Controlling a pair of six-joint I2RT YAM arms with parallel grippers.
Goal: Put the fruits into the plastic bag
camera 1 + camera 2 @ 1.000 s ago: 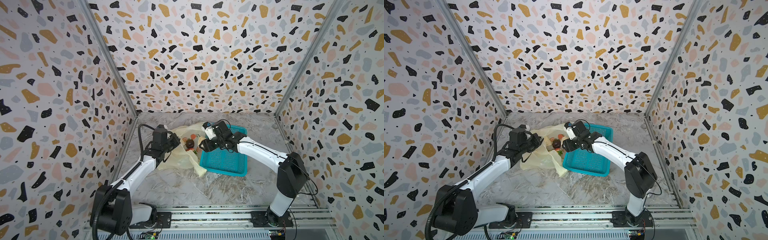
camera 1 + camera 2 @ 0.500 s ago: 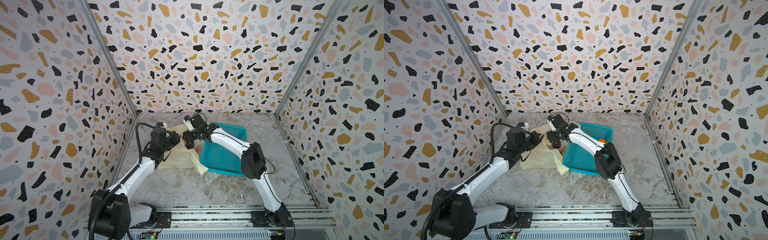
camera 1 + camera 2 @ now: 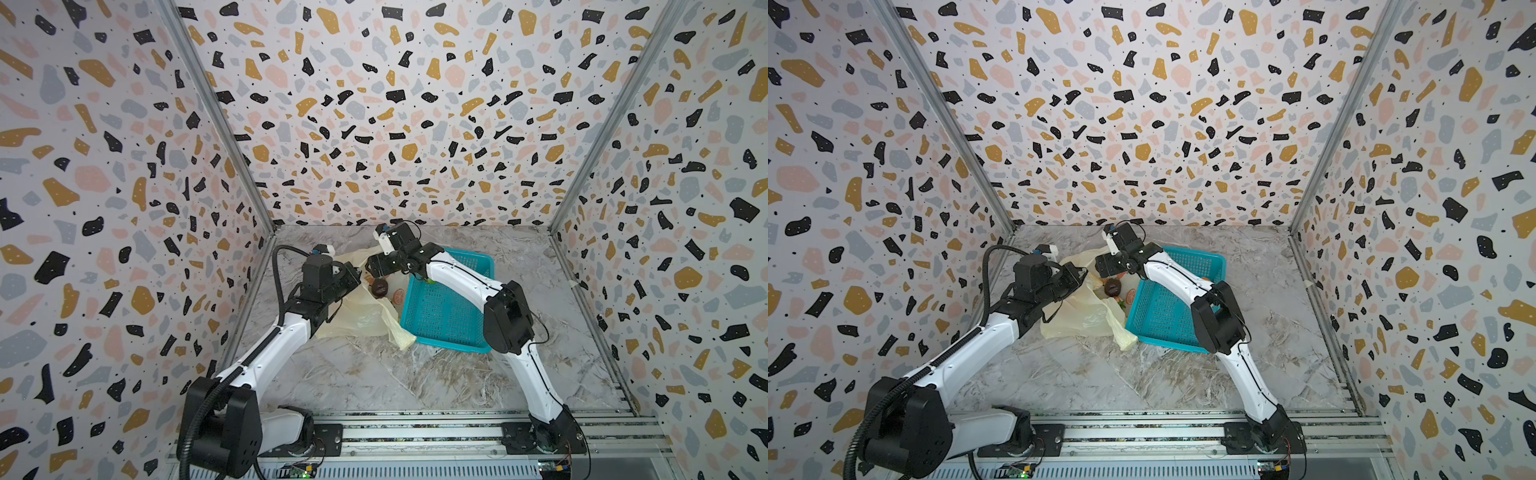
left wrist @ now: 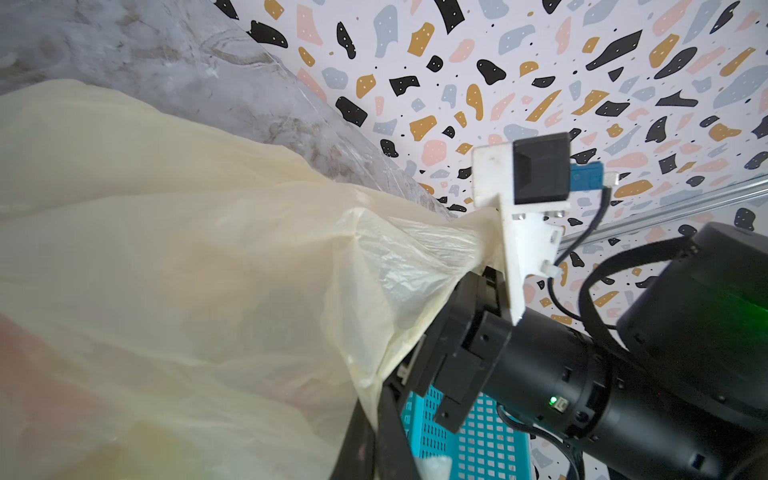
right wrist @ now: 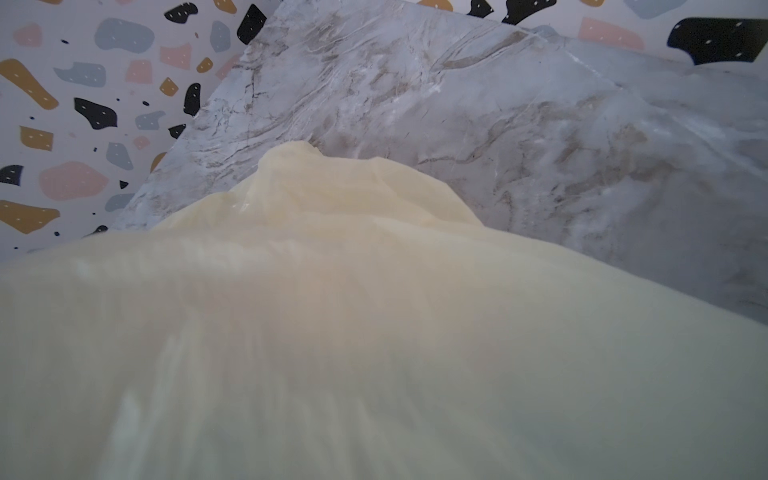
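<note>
The pale-yellow plastic bag (image 3: 357, 320) (image 3: 1079, 320) lies left of centre on the marble floor. My left gripper (image 3: 353, 276) (image 3: 1077, 276) is shut on its rim and holds the mouth up; in the left wrist view its fingers (image 4: 376, 415) pinch the film (image 4: 208, 270). A dark brown-purple round fruit (image 3: 379, 287) (image 3: 1112, 286) sits in the open mouth. My right gripper (image 3: 374, 266) (image 3: 1102, 266) hovers over that mouth. Its jaws are hidden. The right wrist view shows blurred bag film (image 5: 374, 332) with the marble floor and speckled wall above it. An orange fruit (image 3: 1204, 279) peeks from under the right forearm in the basket.
The teal mesh basket (image 3: 444, 316) (image 3: 1163, 316) (image 4: 478, 436) stands right of the bag, touching it. The right forearm crosses over its far left corner. Speckled walls close in three sides; the arm bases stand on a rail at the front.
The right arm has swung left from the basket to above the bag's mouth, its elbow now folded over the basket. The left gripper has kept its hold on the rim.
</note>
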